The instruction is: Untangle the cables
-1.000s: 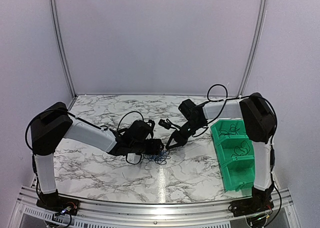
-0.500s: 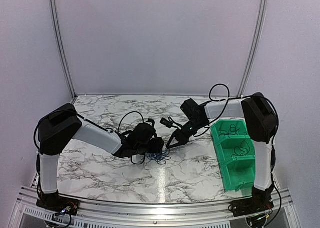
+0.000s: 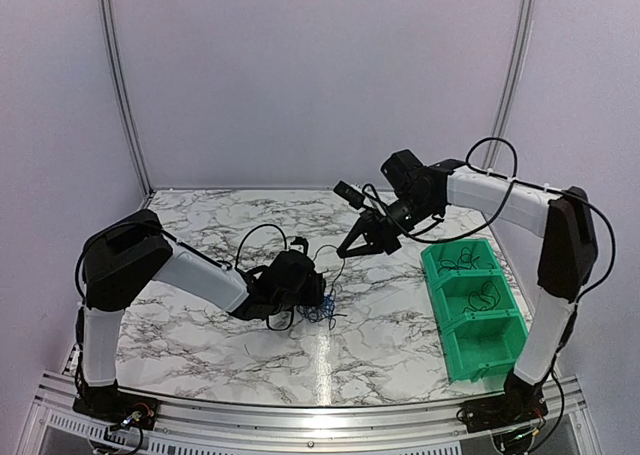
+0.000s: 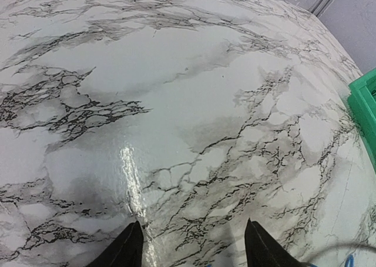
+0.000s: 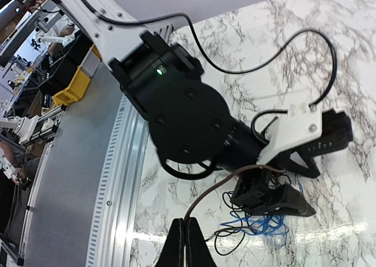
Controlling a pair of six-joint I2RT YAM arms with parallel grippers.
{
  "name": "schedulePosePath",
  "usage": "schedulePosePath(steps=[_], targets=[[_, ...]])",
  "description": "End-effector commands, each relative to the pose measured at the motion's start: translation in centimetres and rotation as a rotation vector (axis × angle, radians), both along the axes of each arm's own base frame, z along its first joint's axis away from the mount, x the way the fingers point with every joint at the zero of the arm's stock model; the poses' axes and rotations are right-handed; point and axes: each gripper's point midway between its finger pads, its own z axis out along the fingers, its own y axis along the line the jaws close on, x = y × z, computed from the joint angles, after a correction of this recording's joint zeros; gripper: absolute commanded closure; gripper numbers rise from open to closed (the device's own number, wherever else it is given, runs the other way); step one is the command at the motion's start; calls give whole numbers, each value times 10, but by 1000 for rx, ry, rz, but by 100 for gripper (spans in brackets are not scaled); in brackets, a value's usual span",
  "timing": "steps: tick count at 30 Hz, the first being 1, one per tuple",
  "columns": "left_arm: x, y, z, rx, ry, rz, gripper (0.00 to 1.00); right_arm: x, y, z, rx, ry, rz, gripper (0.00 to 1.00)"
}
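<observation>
Looking from overhead first: where do the cables [image 3: 324, 311] lie?

In a small blue-and-black tangle on the worktop [image 3: 200, 335], right at the tips of the left hand [image 3: 318, 295], which sits low against it. The right hand [image 3: 349, 252] hangs higher, above and beyond the tangle, with the green bin [image 3: 470, 310] off to its other side.

And the left wrist view?

Its fingers [image 4: 130, 248] stand spread with bare marble between them, so that hand is released. Only a scrap of blue shows off to its right.

The right wrist view?

That hand is pinched tight on one dark strand [image 5: 201, 201], which runs from its tips ahead into the tangle under the left hand.

So what does the next pull turn on?

That line, I judge. The strand's long axis points from the right hand toward the tangle, so drawing back along it should slide it free, provided the nearer left hand pins the rest. Unclamped, it may let the whole tangle drag.
</observation>
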Motion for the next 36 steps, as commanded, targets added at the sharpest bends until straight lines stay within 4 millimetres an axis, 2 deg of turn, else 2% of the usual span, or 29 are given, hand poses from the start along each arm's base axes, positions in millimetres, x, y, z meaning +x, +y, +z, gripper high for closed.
schedulePosePath(steps=[1, 5, 11, 14, 19, 25, 27, 32, 34, 36], targets=[[-19, 25, -55, 144, 104, -10, 41, -22, -12, 73, 132, -123, 58, 100], [-21, 25, -60, 150, 113, -23, 45, -32, -24, 113, 175, -224, 41, 100], [-21, 27, -66, 160, 125, -27, 47, -47, -44, 193, 268, -400, -8, 100], [-20, 27, -67, 161, 125, -25, 47, -53, -49, 215, 293, -456, -31, 100], [-16, 25, -47, 170, 75, -45, 46, -43, -55, 207, 274, -446, -78, 100], [-9, 36, -27, 221, 19, -54, 46, -41, -63, 238, 308, -493, -123, 100], [-6, 42, -11, 236, -26, -44, 44, -39, -62, 240, 317, -490, -132, 100], [-6, 75, 42, 255, -158, 49, 36, -20, -55, 211, 270, -431, -169, 100], [-14, 75, 61, 247, -209, 6, 34, -12, -53, 198, 245, -413, -183, 100], [-30, 64, 81, 222, -274, -89, 34, -7, -52, 189, 229, -403, -192, 100]])
